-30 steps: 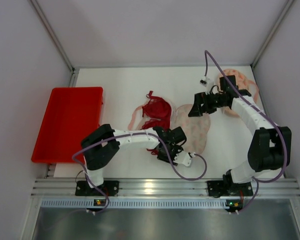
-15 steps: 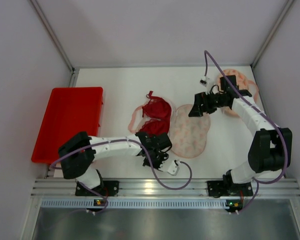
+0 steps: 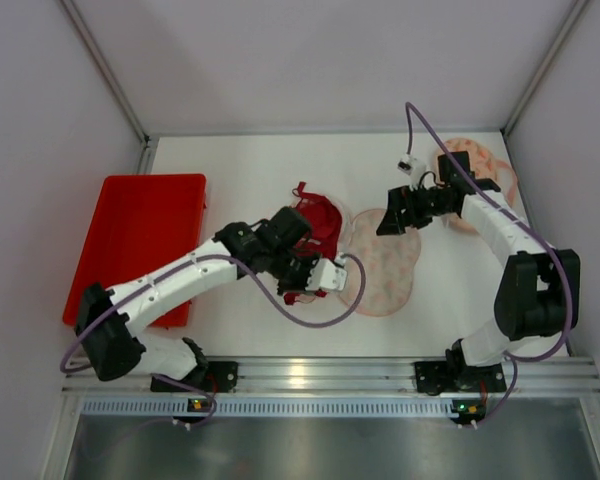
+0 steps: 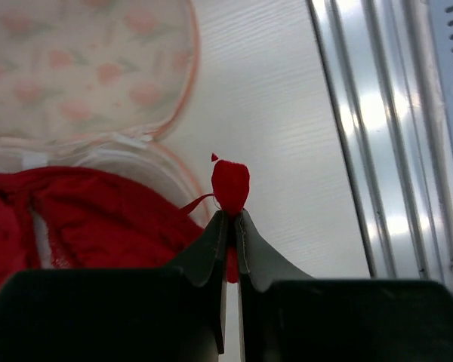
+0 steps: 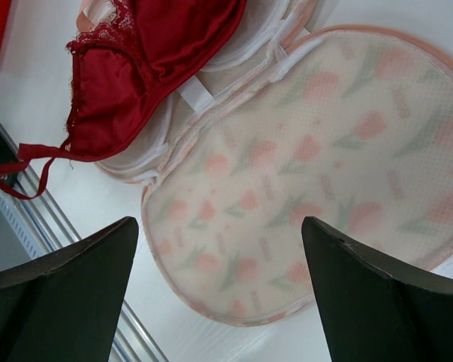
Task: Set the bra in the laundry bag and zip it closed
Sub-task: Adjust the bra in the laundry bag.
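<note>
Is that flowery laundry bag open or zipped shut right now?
Open. The laundry bag lies unzipped, its flowered flap spread out flat beside the other half, and the red bra lies across that half.

You have a bra (image 5: pixel 158 38) of satiny red cloth edged with lace, a laundry bag (image 5: pixel 309 173) of sheer printed mesh, a matt white tabletop (image 4: pixel 287 113), a glossy metal rail (image 4: pixel 392 151) and a smooth plastic tray (image 3: pixel 140 240).

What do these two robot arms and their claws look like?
The left arm and right arm are built alike: slim white tube-like links joined by chunky black joints. A purple cable loops loosely along each one. The left claw and right claw each end in two dark, wedge-shaped fingers.
</note>
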Robot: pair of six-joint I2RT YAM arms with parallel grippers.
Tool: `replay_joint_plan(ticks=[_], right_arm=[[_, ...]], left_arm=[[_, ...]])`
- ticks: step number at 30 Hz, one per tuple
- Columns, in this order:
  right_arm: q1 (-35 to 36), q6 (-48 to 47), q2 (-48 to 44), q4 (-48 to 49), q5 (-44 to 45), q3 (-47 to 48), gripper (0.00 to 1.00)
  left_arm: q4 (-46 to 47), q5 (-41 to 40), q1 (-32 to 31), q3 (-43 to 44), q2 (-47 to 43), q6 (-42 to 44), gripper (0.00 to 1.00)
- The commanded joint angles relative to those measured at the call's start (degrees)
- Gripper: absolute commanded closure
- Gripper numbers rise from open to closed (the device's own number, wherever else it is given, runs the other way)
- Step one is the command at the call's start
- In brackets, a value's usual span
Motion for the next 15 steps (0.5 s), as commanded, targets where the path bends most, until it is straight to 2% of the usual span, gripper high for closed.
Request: replay_joint_plan(ticks=[1, 6, 15], right_arm=[[-0.3, -1.4, 0.9, -0.7, -1.8, 2.3, 0.1], [-0.3, -2.1, 1.1, -1.0, -1.7, 1.7, 0.1], [-0.3, -2.6, 0.9, -1.2, -2.2, -0.3, 0.1]], left_arm=[[-1.1, 6.7, 7.4, 7.1, 4.4, 0.0, 1.0], [-1.0, 13.5, 15.5, 15.5, 15.2, -2.8, 1.0], [-0.9, 18.6, 22.9, 32.5, 35.3, -6.3, 1.0]])
